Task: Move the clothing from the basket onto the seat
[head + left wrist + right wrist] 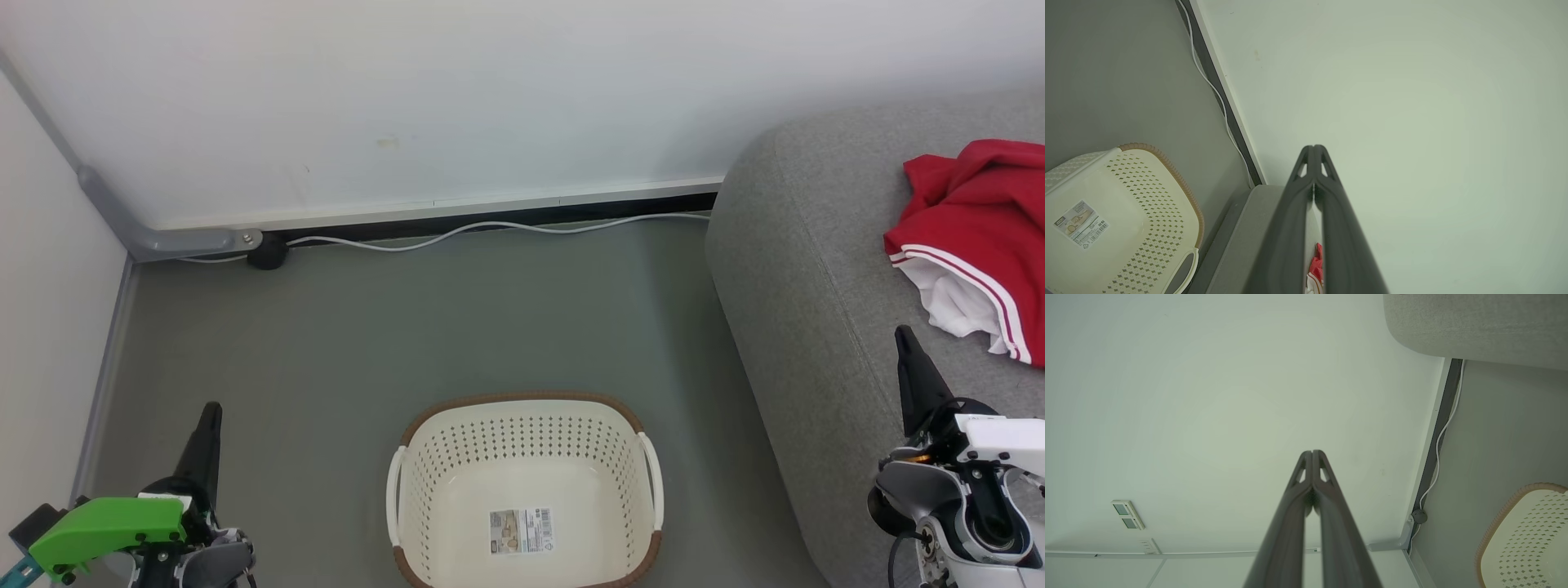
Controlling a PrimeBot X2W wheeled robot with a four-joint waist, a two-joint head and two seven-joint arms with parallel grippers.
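Observation:
The red clothing (pixel 976 237) with white panels and striped trim lies crumpled on the grey seat (pixel 800 269) at the right. The cream basket (pixel 526 490) stands on the floor at bottom centre with nothing in it but a label sticker (pixel 521 532). My left gripper (pixel 211 412) is at the lower left, shut, left of the basket. My right gripper (pixel 902 335) is shut, over the seat's front part, just below the clothing. In the left wrist view the gripper (pixel 1313 148) points at the wall, with the basket (pixel 1126 212) to its left and a sliver of the clothing (pixel 1316 261) between the fingers. The right wrist view has its gripper (pixel 1312 453) shut before the wall.
A white cable (pixel 490 229) runs along the dark skirting at the wall's foot, with a black plug (pixel 267 253) and a grey conduit (pixel 122 220) in the left corner. Grey floor (pixel 408 327) lies between the wall, the basket and the seat. Wall switches (pixel 1128 514) appear in the right wrist view.

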